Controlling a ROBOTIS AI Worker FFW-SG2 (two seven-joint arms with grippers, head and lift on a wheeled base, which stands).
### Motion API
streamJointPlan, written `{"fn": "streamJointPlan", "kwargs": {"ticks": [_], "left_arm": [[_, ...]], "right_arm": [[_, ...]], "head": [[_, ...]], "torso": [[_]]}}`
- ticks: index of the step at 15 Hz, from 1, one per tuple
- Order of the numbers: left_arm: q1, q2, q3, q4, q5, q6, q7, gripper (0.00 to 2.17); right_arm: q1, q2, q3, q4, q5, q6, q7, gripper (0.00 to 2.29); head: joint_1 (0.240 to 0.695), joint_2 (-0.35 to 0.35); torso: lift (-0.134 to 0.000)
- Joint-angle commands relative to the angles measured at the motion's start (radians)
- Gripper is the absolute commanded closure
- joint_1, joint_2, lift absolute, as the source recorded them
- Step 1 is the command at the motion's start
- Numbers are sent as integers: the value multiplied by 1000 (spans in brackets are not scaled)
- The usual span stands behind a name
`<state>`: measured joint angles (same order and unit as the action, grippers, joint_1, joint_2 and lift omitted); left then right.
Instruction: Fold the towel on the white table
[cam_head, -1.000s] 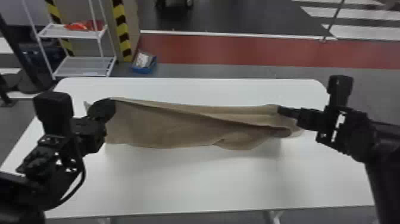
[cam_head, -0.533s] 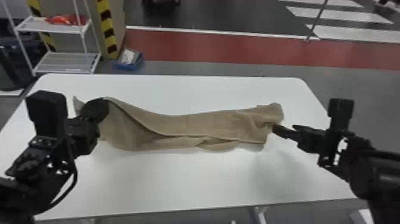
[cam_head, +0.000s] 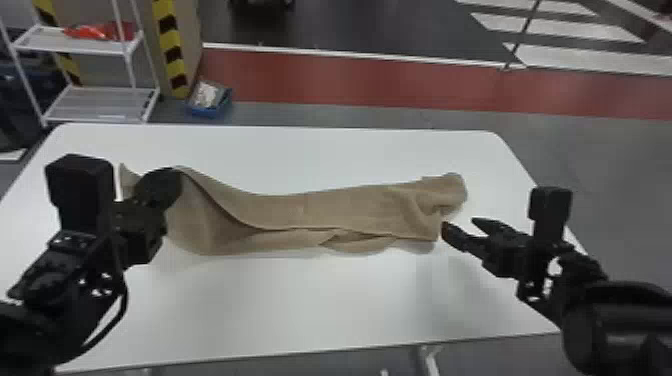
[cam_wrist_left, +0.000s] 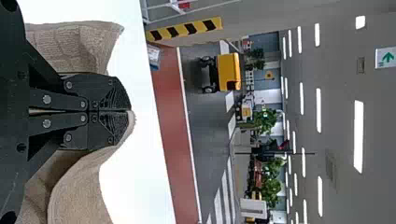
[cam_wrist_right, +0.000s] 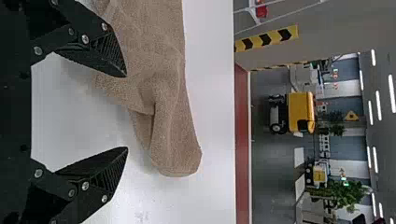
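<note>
My left gripper (cam_head: 162, 186) is at the left end of the brown towel (cam_head: 305, 212), which lies in a long folded strip across the white table (cam_head: 300, 310). In the left wrist view my left gripper (cam_wrist_left: 128, 111) is shut, with towel cloth (cam_wrist_left: 77, 186) pinched at its fingertips. Just off the towel's right end, my right gripper (cam_head: 459, 227) stands open. The right wrist view has my right gripper (cam_wrist_right: 126, 112) with its fingers wide apart and the crumpled towel end (cam_wrist_right: 173, 135) beyond them, nothing held.
Behind the table at the left stand a white shelf rack (cam_head: 100, 102) and a blue box (cam_head: 209, 101) on the floor. The near part of the table is bare. The table's right edge runs beneath the right arm.
The right gripper has let go of the towel and drawn back from it, and is now closing. The towel's right end has settled on the table. My left gripper keeps its hold.
</note>
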<state>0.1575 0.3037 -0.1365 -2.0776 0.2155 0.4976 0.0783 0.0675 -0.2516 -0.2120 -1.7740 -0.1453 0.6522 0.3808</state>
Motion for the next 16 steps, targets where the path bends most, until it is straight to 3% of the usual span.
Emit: {"fn": "streamJointPlan", "kwargs": {"ticks": [1,9,12,15,16], "left_arm": [[-1,0,0,1,-2,2,0,1889],[-15,9,-2,19,-1,2,-2,1889],[-9,14,2,8,-1,2,-2,1889],[0,15,8,1,-1,2,-2,1889],[2,15,9,1,-1,2,-2,1889]], "right_arm": [[-15,0,46,31,52,-2,13,407],[-86,3,88,114,84,28,30,532],[-141,3,114,151,87,96,53,782],[-126,8,111,113,64,117,76,1696],[-113,9,106,77,61,117,76,1706]], "head": [[695,-145],[695,-119],[695,-109],[695,-94],[695,-89]], "torso": [[-120],[-120],[-120],[-120],[-120]]}}
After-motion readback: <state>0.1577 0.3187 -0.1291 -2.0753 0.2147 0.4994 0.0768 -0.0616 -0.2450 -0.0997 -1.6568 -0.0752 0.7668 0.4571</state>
